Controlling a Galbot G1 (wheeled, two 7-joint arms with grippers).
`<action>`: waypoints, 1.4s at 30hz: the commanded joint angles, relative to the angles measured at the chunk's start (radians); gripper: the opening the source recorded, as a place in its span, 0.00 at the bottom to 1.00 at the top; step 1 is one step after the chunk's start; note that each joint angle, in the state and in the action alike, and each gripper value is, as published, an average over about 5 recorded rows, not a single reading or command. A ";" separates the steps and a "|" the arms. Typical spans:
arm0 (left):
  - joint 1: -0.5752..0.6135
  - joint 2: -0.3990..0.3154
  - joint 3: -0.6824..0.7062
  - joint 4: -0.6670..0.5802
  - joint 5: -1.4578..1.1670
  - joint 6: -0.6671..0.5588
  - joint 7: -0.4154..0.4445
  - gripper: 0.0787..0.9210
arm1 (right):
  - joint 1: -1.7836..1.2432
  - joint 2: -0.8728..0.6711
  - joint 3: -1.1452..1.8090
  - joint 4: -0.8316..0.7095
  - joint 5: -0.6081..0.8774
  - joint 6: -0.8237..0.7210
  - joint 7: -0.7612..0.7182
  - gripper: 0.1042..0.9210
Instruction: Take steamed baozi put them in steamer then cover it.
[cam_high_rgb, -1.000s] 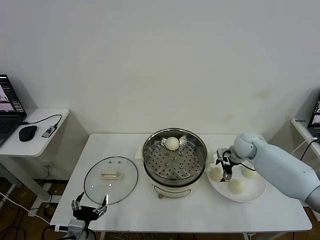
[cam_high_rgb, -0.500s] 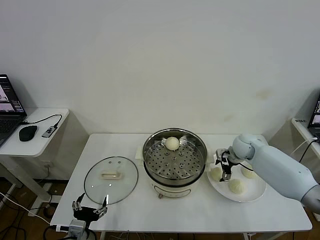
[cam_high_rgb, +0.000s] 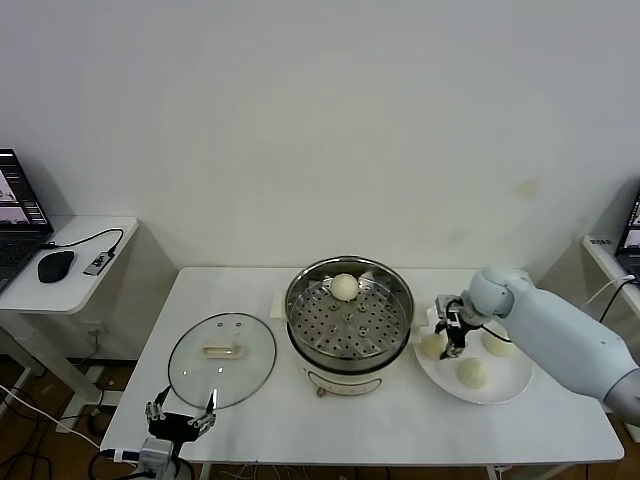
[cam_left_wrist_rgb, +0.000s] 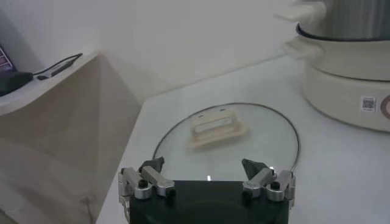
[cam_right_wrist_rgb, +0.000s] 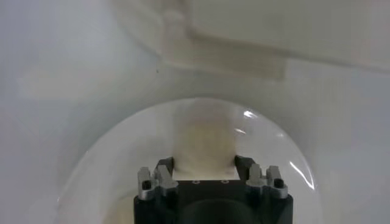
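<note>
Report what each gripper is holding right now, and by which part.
The right gripper is closed around a steamed baozi on the white plate, its fingers on the bun's two opposite sides. The left gripper is open, holding nothing, near the cover.

Cover (cam_high_rgb: 222, 359) left of steamer (cam_high_rgb: 349, 315); plate (cam_high_rgb: 500, 385) right.

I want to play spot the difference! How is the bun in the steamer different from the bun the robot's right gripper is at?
The steamer bun sits on the holed steel tray; the plate bun sits on a white plate.
The steamer bun is alone and untouched; the plate bun has two buns beside it, and the right gripper is closing around it.
Both are round, smooth and cream-white.
</note>
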 joint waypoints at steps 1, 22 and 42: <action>-0.003 0.001 -0.003 -0.008 0.000 0.003 0.002 0.88 | 0.152 -0.077 -0.082 0.069 0.103 -0.044 -0.036 0.63; -0.006 0.010 -0.020 -0.083 0.003 0.005 0.001 0.88 | 0.932 0.041 -0.641 0.231 0.623 -0.236 -0.171 0.64; -0.014 -0.009 -0.029 -0.114 -0.020 0.011 0.006 0.88 | 0.627 0.500 -0.536 -0.069 0.547 -0.285 -0.122 0.64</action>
